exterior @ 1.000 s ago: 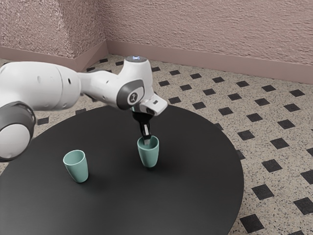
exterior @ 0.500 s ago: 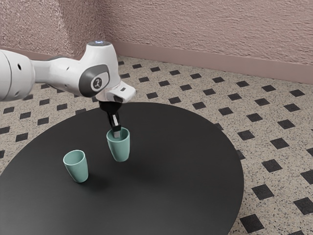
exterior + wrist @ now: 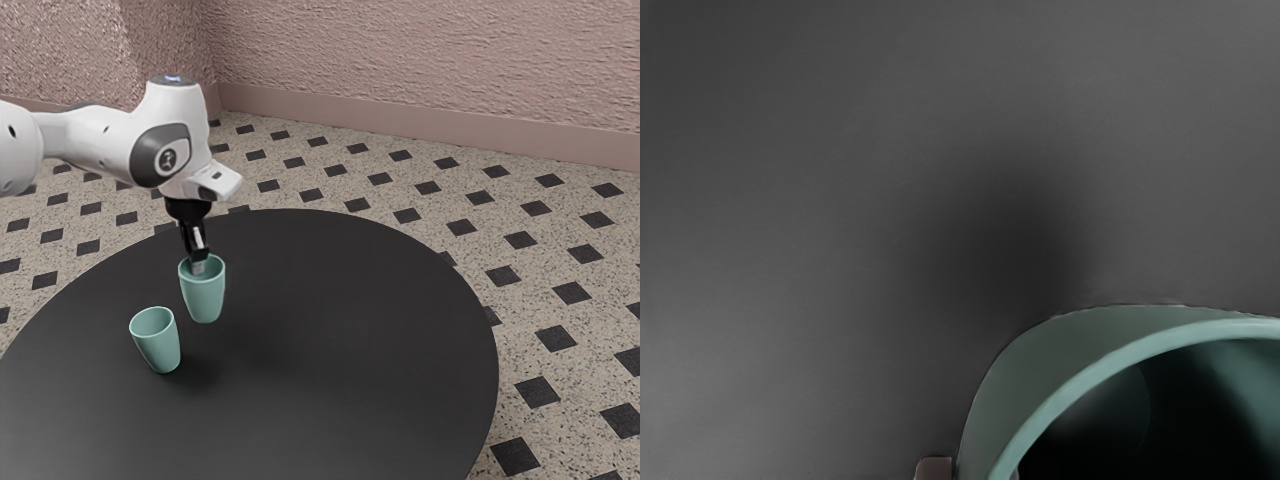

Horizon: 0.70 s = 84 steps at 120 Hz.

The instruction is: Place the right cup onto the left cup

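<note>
hand (image 3: 198,264) clamped on raised cup (image 3: 204,299) at rim; other cup (image 3: 158,347) nearby; emblem (image 3: 168,158) on arm (image 3: 90,137) unreadable.

The cups (image 3: 204,300) look smooth and satiny, the tabletop (image 3: 350,350) smooth and matt, the wall (image 3: 420,60) rough as plaster.

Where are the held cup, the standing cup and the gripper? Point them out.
Held cup (image 3: 204,299): exterior view, on its outer wall.
Standing cup (image 3: 160,350): exterior view, on its outer wall.
Gripper (image 3: 198,266): exterior view, midway between its fingertips.
</note>
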Motion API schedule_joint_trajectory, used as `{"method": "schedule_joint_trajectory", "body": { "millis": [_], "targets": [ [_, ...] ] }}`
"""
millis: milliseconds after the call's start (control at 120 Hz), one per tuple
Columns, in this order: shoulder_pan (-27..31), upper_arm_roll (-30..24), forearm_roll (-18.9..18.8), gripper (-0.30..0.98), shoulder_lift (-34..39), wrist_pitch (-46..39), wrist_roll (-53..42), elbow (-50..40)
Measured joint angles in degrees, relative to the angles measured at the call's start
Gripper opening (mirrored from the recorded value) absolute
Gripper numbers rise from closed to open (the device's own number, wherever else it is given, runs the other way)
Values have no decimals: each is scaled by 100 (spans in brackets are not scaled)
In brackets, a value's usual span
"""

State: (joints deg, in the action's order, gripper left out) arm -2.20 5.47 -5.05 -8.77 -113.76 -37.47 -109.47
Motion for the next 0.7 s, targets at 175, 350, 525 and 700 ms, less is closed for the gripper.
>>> {"method": "schedule_joint_trajectory", "body": {
  "millis": [175, 350, 525, 700],
  "targets": [
    [163, -2, -166, -10, 24, 96, 31, 65],
    [249, -3, -327, -10, -36, 117, 44, 173],
    [264, -6, -370, -10, 64, 156, 59, 116],
    [276, -4, -377, -10, 312, 235, 84, -144]
  ]
}}
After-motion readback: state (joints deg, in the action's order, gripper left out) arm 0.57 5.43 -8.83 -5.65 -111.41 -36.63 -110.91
